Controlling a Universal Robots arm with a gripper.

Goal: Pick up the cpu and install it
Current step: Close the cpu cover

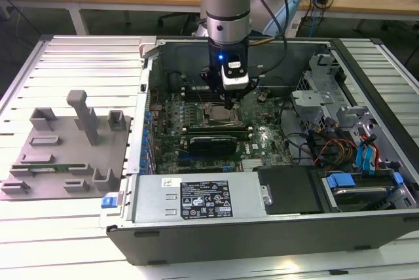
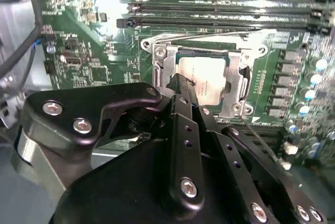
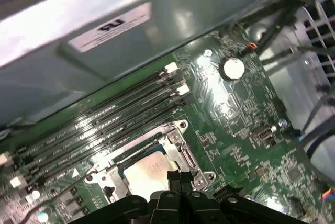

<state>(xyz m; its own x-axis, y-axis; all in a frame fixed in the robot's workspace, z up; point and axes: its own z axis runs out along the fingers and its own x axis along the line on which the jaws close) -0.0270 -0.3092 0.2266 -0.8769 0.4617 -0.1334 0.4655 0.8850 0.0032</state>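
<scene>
The cpu [image 2: 205, 77], a small square chip with a pale silvery top, lies flat inside the open metal-framed socket [image 2: 157, 59] on the green motherboard; it also shows in the first wrist view as the cpu [image 3: 146, 174]. My gripper [image 1: 229, 103] hangs inside the computer case directly over the socket [image 1: 219, 115]. Its black fingertips [image 2: 180, 85] stand close together just above one edge of the chip, shut, with nothing between them. In the first wrist view the fingertips [image 3: 175, 177] cover part of the chip's near edge.
Black memory slots [image 2: 220, 4] run beside the socket. A silver power supply [image 1: 196, 198] spans the case's near side. Drive cages and cables [image 1: 347, 156] fill the exterior view's right. A grey tray [image 1: 65, 142] lies outside the case at the exterior view's left.
</scene>
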